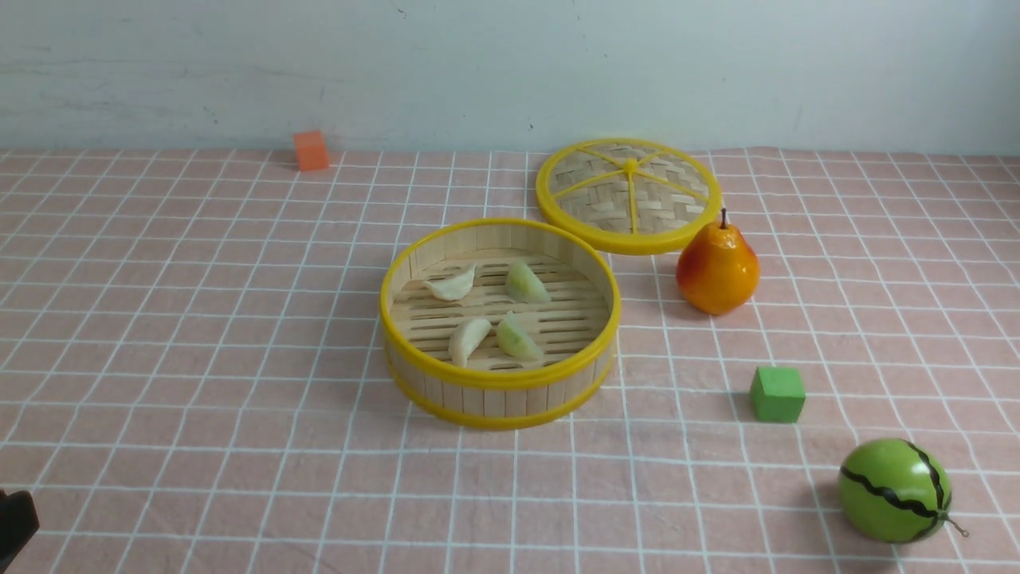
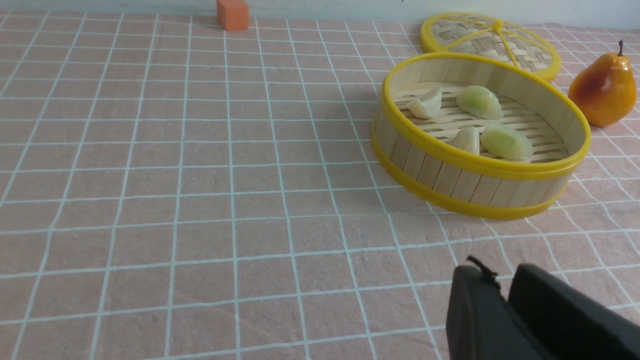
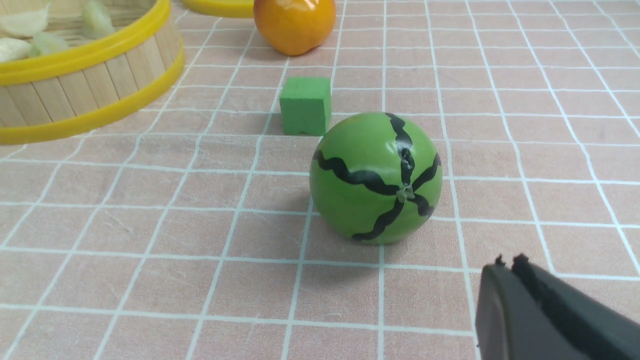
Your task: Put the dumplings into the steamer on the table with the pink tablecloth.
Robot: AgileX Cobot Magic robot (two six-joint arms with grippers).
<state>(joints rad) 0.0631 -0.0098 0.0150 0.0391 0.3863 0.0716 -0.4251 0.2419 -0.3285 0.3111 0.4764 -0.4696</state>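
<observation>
The steamer (image 1: 500, 381) stands mid-table on the pink tablecloth (image 1: 199, 319). Four dumplings lie on its slatted floor: a white one (image 1: 451, 285) and a green one (image 1: 526, 284) at the back, a white one (image 1: 468, 340) and a green one (image 1: 518, 338) in front. The steamer also shows in the left wrist view (image 2: 450, 180) and the right wrist view (image 3: 75, 95). My left gripper (image 2: 502, 280) is part open and empty, high over the cloth, well short of the steamer; only a dark corner of it (image 1: 16, 518) shows in the front view. My right gripper (image 3: 507, 265) is shut and empty, near the toy watermelon.
The flat woven lid (image 1: 629, 195) lies behind the steamer to the right. A toy pear (image 1: 717, 267), a green cube (image 1: 777, 393) and a toy watermelon (image 1: 892, 490) stand on the right side. An orange cube (image 1: 311, 150) sits by the back wall.
</observation>
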